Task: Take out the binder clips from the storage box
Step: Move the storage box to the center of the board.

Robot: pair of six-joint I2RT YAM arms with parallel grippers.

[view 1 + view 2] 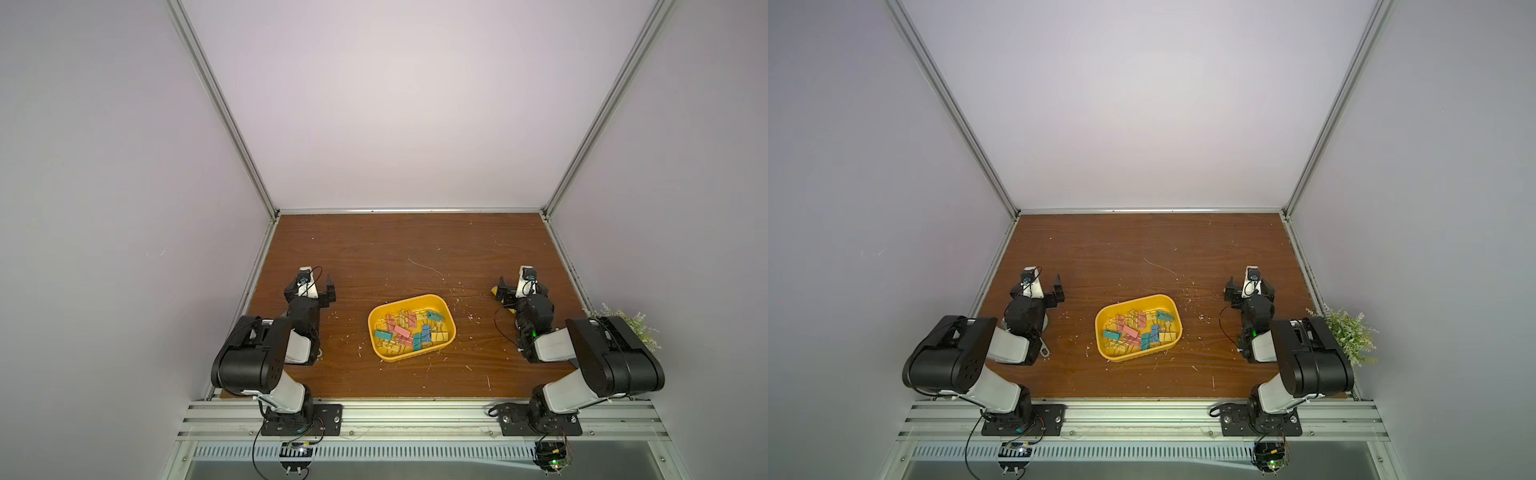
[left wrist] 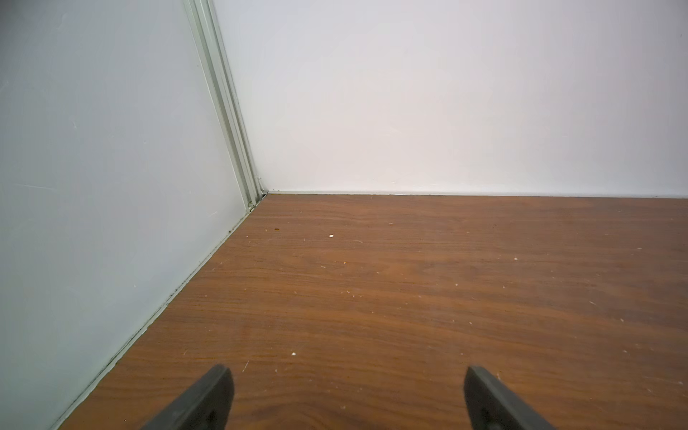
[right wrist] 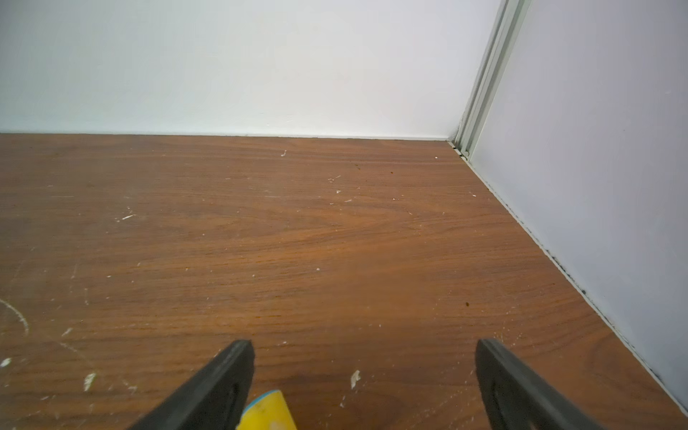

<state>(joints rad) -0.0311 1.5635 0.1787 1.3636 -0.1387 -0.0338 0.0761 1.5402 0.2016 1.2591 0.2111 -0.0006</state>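
Binder clips: the binder clips [image 1: 409,332] lie in a loose, overlapping heap of pink, teal, blue and yellow inside the storage box. None is out on the table in either top view.
Storage box: the storage box [image 1: 399,357] sits flat on the wooden table [image 1: 395,249], about midway between its left and right edges and nearer the front edge than the back.
Left gripper: the left gripper [image 2: 348,372] has its jaws spread wide with nothing between them. It hangs low near the table's left edge, well apart from the box and facing the back-left corner.
Right gripper: the right gripper [image 3: 364,346] is also spread wide and empty. It is near the right edge and faces the back-right corner.
Nearby: a yellow object [image 3: 266,409] lies under the right gripper, mostly hidden. White scraps are scattered over the wood.
Step in hand: judged as the start, with no clip taken out yet.
Next move: one arm probably has to swing inward over the box and come down on a clip at the top of the heap. It would close on the clip's body, since the wire handles look tangled.
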